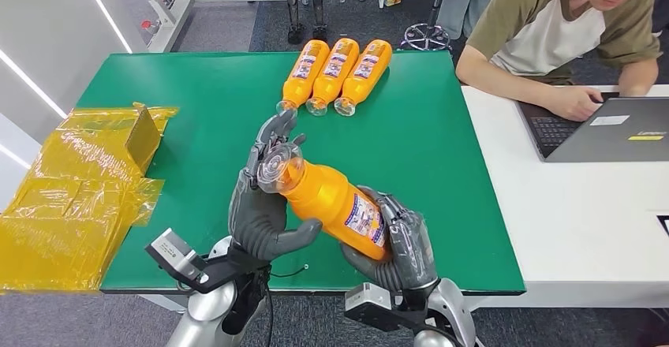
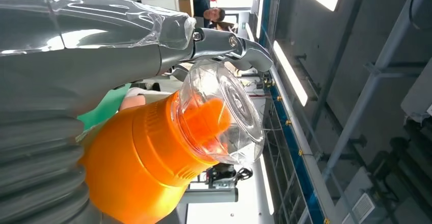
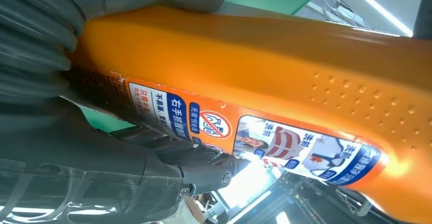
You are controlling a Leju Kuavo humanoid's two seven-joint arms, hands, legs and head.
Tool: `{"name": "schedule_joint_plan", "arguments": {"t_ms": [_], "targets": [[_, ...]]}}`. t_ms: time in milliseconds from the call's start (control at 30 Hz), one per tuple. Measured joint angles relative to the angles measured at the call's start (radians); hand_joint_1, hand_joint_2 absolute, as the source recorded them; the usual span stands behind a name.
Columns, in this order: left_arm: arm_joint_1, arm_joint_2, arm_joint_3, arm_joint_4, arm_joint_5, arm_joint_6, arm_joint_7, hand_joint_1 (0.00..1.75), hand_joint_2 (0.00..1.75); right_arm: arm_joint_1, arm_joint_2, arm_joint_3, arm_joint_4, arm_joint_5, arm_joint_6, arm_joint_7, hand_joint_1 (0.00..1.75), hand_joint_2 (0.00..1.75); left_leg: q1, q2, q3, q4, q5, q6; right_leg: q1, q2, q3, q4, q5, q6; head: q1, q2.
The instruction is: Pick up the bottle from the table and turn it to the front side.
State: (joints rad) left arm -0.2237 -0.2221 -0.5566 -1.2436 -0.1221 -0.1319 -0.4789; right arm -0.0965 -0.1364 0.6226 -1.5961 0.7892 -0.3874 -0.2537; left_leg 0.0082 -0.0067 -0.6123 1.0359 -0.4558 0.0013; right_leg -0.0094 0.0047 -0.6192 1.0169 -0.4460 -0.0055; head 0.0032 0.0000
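Observation:
An orange bottle with a clear cap is lifted above the green table, tilted, cap toward the far left. My left hand is open beside its neck end; the left wrist view shows the bottle and its clear cap close up under my left hand. My right hand holds the base end, fingers wrapped over the label. In the right wrist view the bottle shows its printed label beside my right hand.
Three more orange bottles lie side by side at the table's far edge. Yellow plastic bags cover the left end. A person works on a laptop at the white table on the right.

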Motion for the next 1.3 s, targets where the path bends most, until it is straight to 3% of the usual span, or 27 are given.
{"name": "schedule_joint_plan", "arguments": {"t_ms": [667, 700, 800, 833, 1133, 1200, 1300], "targets": [[-0.005, -0.002, 0.0, 0.034, -0.058, -0.057, 0.051, 0.03, 1.75, -0.018, -0.003, 0.002, 0.0, 0.072, 0.062, -0.008, 1.63, 1.75, 0.0, 0.0, 0.0, 0.0, 0.0, 0.0, 0.0, 0.0, 0.0, 0.0, 0.0, 0.0, 0.0, 0.0], [-0.004, -0.002, 0.0, 0.034, -0.062, -0.058, 0.052, 0.38, 1.75, -0.018, -0.003, 0.002, -0.001, 0.076, 0.066, -0.006, 1.63, 1.75, 0.0, 0.0, 0.0, 0.0, 0.0, 0.0, 0.0, 0.0, 0.0, 0.0, 0.0, 0.0, 0.0, 0.0], [-0.002, -0.002, 0.001, 0.034, -0.066, -0.058, 0.052, 1.66, 1.75, -0.014, -0.003, 0.001, -0.006, 0.088, 0.082, 0.001, 1.63, 1.75, 0.0, 0.0, 0.0, 0.0, 0.0, 0.0, 0.0, 0.0, 0.0, 0.0, 0.0, 0.0, 0.0, 0.0], [0.0, -0.002, 0.001, 0.034, -0.066, -0.057, 0.052, 1.75, 1.75, -0.012, -0.003, 0.001, -0.009, 0.093, 0.087, 0.004, 1.63, 1.75, 0.0, 0.0, 0.0, 0.0, 0.0, 0.0, 0.0, 0.0, 0.0, 0.0, 0.0, 0.0, 0.0, 0.0], [0.012, -0.005, 0.006, 0.033, -0.055, -0.047, 0.053, 1.75, 1.75, -0.003, -0.003, -0.005, -0.017, 0.11, 0.117, 0.018, 1.61, 1.75, 0.0, 0.0, 0.0, 0.0, 0.0, 0.0, 0.0, 0.0, 0.0, 0.0, 0.0, 0.0, 0.0, 0.0], [0.014, -0.008, 0.007, 0.032, -0.053, -0.044, 0.053, 1.75, 1.75, -0.003, -0.003, -0.005, -0.017, 0.112, 0.122, 0.02, 1.42, 1.75, 0.0, 0.0, 0.0, 0.0, 0.0, 0.0, 0.0, 0.0, 0.0, 0.0, 0.0, 0.0, 0.0, 0.0], [0.016, -0.01, 0.007, 0.03, -0.049, -0.04, 0.053, 1.75, 1.75, 0.0, -0.004, -0.005, -0.017, 0.114, 0.13, 0.021, 0.31, 1.75, 0.0, 0.0, 0.0, 0.0, 0.0, 0.0, 0.0, 0.0, 0.0, 0.0, 0.0, 0.0, 0.0, 0.0]]}}
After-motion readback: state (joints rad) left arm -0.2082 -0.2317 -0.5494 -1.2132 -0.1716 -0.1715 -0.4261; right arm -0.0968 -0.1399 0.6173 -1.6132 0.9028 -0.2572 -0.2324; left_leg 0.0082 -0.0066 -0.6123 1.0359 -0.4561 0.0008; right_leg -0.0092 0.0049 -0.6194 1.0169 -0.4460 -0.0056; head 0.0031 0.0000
